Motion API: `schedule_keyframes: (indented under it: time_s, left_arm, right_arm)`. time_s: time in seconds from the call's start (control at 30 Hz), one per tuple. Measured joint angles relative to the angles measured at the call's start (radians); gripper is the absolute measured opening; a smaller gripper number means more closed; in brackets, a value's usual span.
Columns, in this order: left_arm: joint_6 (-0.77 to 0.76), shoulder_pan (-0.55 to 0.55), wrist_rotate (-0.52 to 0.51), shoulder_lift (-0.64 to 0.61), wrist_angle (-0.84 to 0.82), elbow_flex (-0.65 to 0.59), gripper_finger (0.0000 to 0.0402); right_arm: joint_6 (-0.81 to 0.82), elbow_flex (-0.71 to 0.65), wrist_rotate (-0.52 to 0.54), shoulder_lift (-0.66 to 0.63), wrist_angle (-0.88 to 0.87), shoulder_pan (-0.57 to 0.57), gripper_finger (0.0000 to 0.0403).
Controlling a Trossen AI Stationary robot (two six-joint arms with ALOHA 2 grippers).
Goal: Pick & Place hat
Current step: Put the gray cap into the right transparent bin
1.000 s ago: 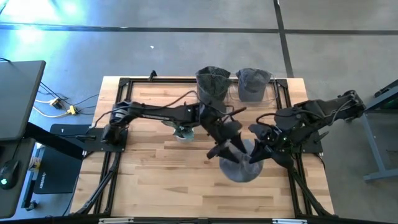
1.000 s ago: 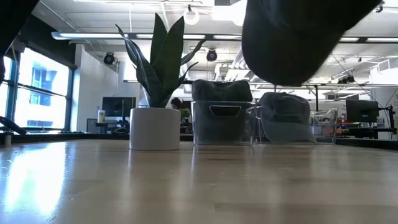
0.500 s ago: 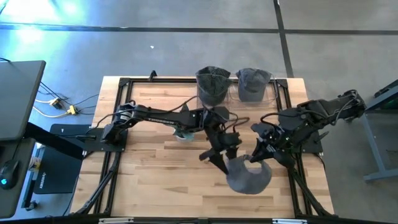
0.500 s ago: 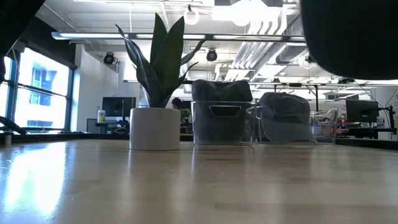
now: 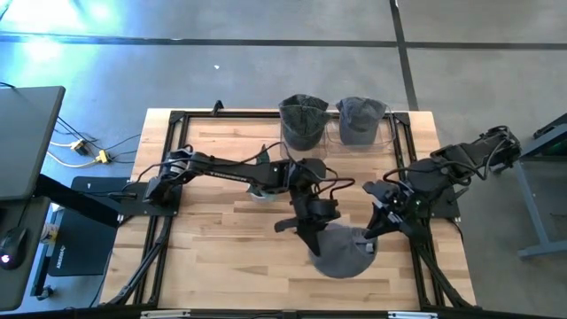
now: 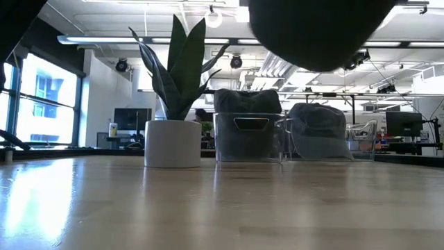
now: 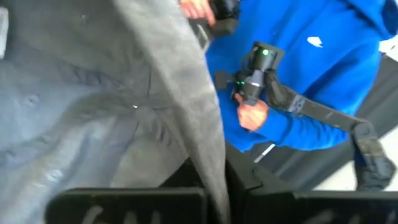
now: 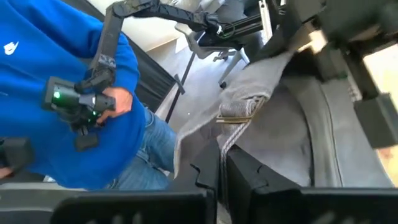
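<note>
Above my wooden table (image 5: 213,239), both pincers grip one grey hat (image 5: 341,252). My left gripper (image 5: 312,241) is clamped on its left edge, my right gripper (image 5: 372,232) on the other.

From the low camera, the soft grey fabric hat (image 6: 316,31) is only a dark blob cut off by the frame's top edge, with neither end effector visible there. Overhead, its upper-left side hides beneath the left end effector (image 5: 312,241). The person in the blue top (image 8: 56,118) is cropped at the wrist picture's left edge.
</note>
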Motion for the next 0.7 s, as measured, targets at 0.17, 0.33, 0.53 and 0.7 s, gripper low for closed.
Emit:
schedule_keyframes:
  time_s: [0.17, 0.33, 0.53, 0.7]
  left_arm:
    - [-0.052, 0.004, 0.055, -0.015, 0.005, 0.064, 0.0014]
    - [-0.057, 0.006, 0.065, -0.016, -0.003, 0.188, 0.0003]
    - [-0.070, 0.047, 0.003, -0.016, -0.006, 0.280, 0.0001]
    - [-0.097, 0.093, -0.043, -0.014, -0.007, 0.350, 0.0001]
  right_arm:
    - [0.030, 0.000, 0.052, -0.001, 0.024, -0.001, 0.0025]
    - [0.053, 0.000, -0.031, -0.024, 0.167, -0.021, 0.0083]
    - [0.052, 0.000, -0.082, -0.144, 0.163, -0.025, 0.0177]
    - [0.037, -0.007, 0.060, -0.275, -0.031, 0.006, 0.0196]
